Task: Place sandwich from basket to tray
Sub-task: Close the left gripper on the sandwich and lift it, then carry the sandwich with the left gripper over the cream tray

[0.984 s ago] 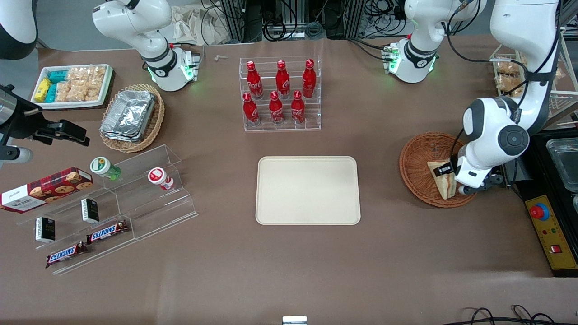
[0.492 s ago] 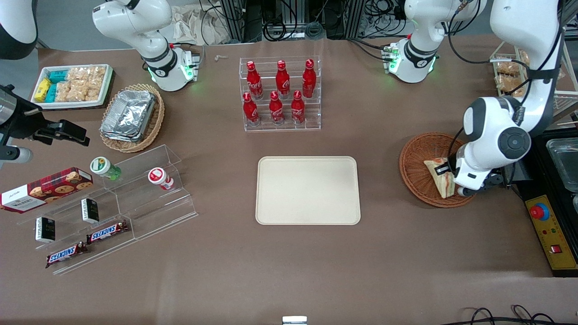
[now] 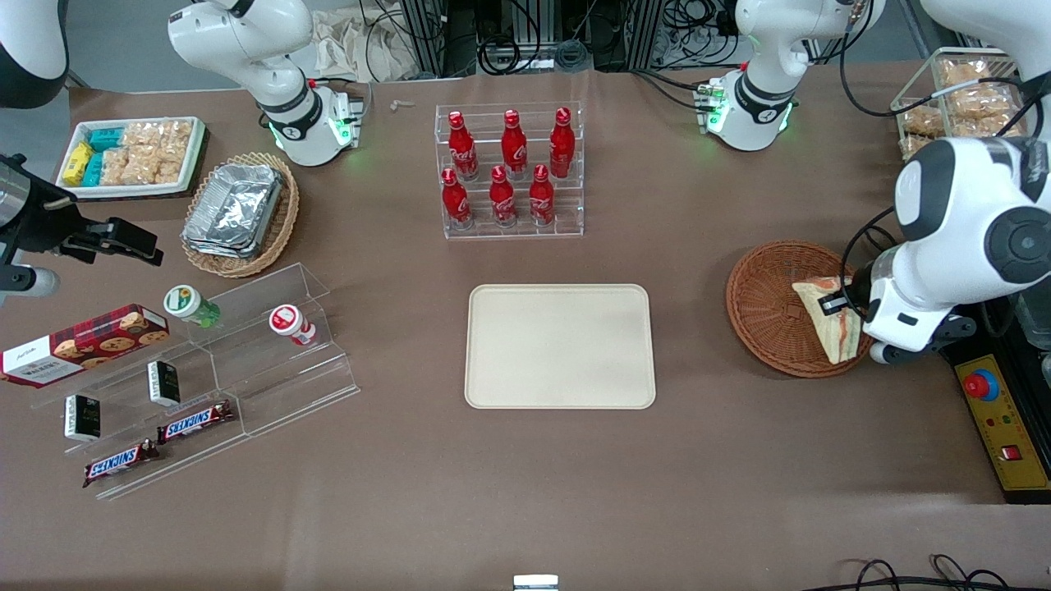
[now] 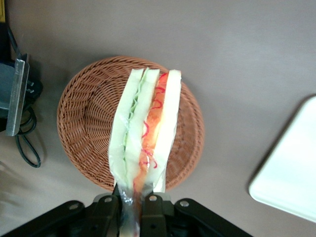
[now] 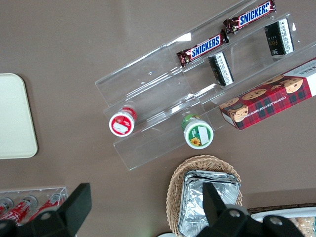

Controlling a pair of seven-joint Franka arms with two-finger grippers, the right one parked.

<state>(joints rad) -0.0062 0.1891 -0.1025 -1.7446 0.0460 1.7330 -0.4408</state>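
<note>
The wrapped sandwich [image 3: 836, 327] [image 4: 145, 123], a wedge of pale bread with green and red filling, hangs over the basket's edge toward the working arm's end. My left gripper [image 3: 839, 305] [image 4: 132, 207] is shut on the narrow end of its wrapper. The round reddish-brown wicker basket [image 3: 764, 308] [image 4: 84, 123] lies below it with nothing else inside. The cream rectangular tray [image 3: 560, 345] [image 4: 291, 182] lies bare on the table, beside the basket toward the parked arm's end.
A clear rack of red bottles [image 3: 509, 172] stands farther from the front camera than the tray. A yellow control box with a red button [image 3: 998, 419] sits close to the basket at the working arm's end. Wire racks of snack packets [image 3: 956, 107] stand farther back there.
The arm has risen and swung toward its own end of the table. The sandwich, now gripped, has come up off the basket floor and shifted with it.
</note>
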